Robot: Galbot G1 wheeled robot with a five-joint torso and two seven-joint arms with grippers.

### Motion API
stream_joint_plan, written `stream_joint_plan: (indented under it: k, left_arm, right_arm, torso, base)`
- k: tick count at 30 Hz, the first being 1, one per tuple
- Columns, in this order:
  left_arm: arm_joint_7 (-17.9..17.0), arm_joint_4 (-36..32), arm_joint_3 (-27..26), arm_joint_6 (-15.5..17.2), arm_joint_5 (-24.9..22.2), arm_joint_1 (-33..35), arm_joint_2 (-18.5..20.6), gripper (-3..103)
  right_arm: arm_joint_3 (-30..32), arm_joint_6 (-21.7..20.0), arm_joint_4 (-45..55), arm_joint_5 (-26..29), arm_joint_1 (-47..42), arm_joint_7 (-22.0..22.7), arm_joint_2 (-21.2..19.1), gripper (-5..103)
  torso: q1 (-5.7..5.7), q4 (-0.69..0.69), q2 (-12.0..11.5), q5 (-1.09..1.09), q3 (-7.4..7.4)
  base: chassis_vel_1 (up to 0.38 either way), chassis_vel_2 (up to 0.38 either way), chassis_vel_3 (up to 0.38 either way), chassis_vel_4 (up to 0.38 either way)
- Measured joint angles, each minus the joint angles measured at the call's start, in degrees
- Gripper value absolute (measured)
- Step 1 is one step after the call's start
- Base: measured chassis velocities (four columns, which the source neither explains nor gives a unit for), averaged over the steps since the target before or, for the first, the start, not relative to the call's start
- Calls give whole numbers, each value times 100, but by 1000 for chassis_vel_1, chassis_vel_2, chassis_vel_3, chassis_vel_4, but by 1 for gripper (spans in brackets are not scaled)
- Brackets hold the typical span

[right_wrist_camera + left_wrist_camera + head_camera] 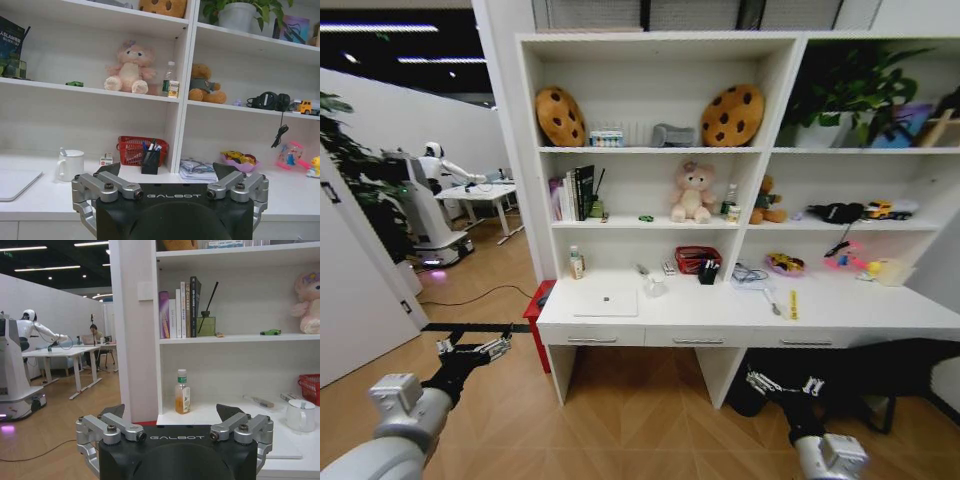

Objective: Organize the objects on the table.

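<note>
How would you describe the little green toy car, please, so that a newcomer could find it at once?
Start at the tall white shelf unit above the long white desk. In its left bay, on the middle shelf, look between the row of books and the pink plush bear. The green toy car is the tiny, flat item lying there alone.

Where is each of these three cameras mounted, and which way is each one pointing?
Head view: high on the robot, looking forward and down at the white desk and shelves; both arms show, left gripper and right gripper held low before the desk.
Left wrist view: behind the open left gripper, facing the desk's left end, bottle and books.
Right wrist view: behind the open right gripper, facing the red basket.
Shared: the white mug.
</note>
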Motion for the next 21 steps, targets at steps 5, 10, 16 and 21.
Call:
stream_joint_plan:
  k: [5,10,16,21]
  left_arm:
    - [-1,1,0,0,0,0,0,100]
    - [-2,2,0,0,0,0,0,100]
    - [-3,2,0,0,0,1,0,100]
    - [-3,1,0,0,0,1,0,100]
  right_arm:
    - [0,0,0,0,1,0,0,100]
    - [0,0,0,0,0,-1,0,100]
    - [0,0,0,0,-3,0,0,100]
    - [0,0,0,0,-3,0,0,100]
  torso:
    - [1,1,-1,-1,0]
    - [-1,-1,0,-3,-1]
    - [-9,0,4,-2,-3]
    - [-8,0,4,-2,-3]
  base:
    - [-52,61,89,-49]
    - [-10,15,3,-21]
    - [18,-12,-26,2]
    - [0,0,0,0]
